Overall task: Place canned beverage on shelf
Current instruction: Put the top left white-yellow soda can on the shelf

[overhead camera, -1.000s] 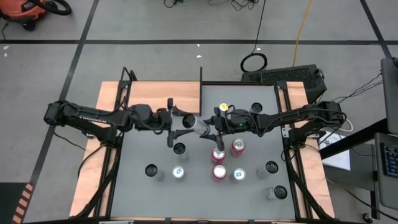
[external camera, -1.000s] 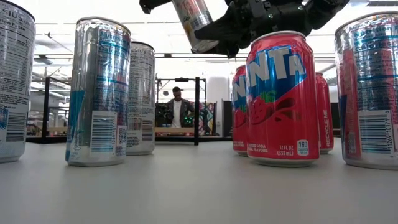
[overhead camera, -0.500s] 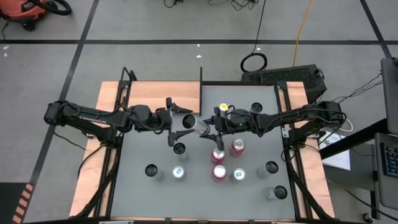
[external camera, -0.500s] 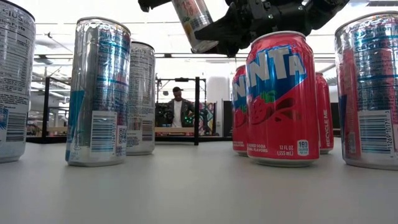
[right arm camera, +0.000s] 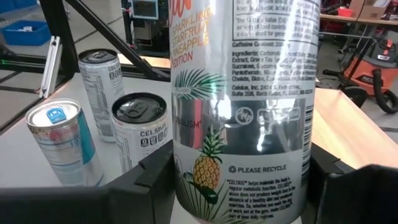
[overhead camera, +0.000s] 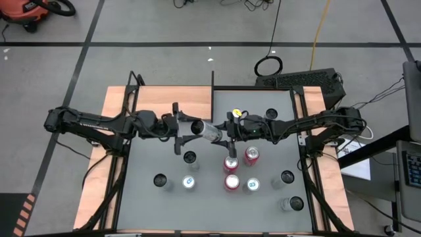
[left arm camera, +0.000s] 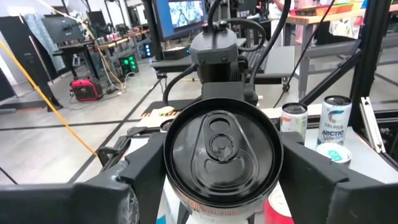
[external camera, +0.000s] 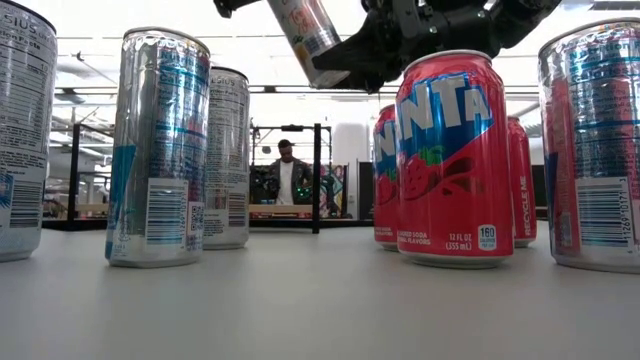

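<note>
The left hand hovers above the grey tabletop with its fingers spread either side of the top end of a slim silver pineapple-print drink can, gripping it; probably it is about to take the can over. The can lies tilted in mid-air between both arms. The right hand is clamped on its body, carrying its weight. The light-brown wood-grain shelf sits beyond, bare.
</note>
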Available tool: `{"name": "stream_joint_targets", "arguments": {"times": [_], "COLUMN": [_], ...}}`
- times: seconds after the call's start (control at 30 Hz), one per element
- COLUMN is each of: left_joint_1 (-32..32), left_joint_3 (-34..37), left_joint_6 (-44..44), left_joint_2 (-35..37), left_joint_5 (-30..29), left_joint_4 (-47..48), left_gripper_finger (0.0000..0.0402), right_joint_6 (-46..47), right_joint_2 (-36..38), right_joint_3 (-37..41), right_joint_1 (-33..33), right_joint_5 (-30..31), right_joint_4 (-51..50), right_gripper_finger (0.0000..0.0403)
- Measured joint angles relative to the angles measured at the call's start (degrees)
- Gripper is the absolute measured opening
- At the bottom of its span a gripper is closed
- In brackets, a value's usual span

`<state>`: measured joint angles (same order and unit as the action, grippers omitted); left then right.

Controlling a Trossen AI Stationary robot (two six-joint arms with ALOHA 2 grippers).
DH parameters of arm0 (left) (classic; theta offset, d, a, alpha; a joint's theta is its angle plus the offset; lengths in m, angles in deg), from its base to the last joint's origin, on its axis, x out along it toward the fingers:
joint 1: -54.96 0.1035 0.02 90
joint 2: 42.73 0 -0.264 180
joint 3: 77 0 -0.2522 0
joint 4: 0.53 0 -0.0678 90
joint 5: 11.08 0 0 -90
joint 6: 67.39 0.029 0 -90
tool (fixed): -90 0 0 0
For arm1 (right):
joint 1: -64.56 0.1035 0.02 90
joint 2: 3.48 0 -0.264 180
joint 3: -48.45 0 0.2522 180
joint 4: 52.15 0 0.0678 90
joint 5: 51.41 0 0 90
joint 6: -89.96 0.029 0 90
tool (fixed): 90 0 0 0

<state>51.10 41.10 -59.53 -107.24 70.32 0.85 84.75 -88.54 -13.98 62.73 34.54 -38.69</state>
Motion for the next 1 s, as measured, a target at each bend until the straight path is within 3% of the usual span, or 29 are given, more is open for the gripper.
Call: {"name": "stream_joint_targets", "arguments": {"times": [0.23,0.6,1.0], "left_joint_1": [0.0,0.64,8.22], "left_joint_3": [-0.07,0.13,0.02], "left_joint_6": [-1.47,-2.86,5.29], "left_joint_2": [0.38,8.74,19.14], "left_joint_5": [-0.05,1.5,0.2], "left_joint_4": [2.54,13.22,26.25], "left_gripper_finger": [0.0248,0.0246,0.0245], "right_joint_6": [0.4,2.75,2.47], "right_joint_2": [-0.06,0.1,0.07], "right_joint_3": [0.0,-0.11,-0.07], "right_joint_1": [0.04,0.44,3.17], "right_joint_5": [-0.42,-0.35,-0.32], "right_joint_4": [-1.15,-5.7,-6.03], "right_gripper_finger": [0.0209,0.0319,0.0321]}}
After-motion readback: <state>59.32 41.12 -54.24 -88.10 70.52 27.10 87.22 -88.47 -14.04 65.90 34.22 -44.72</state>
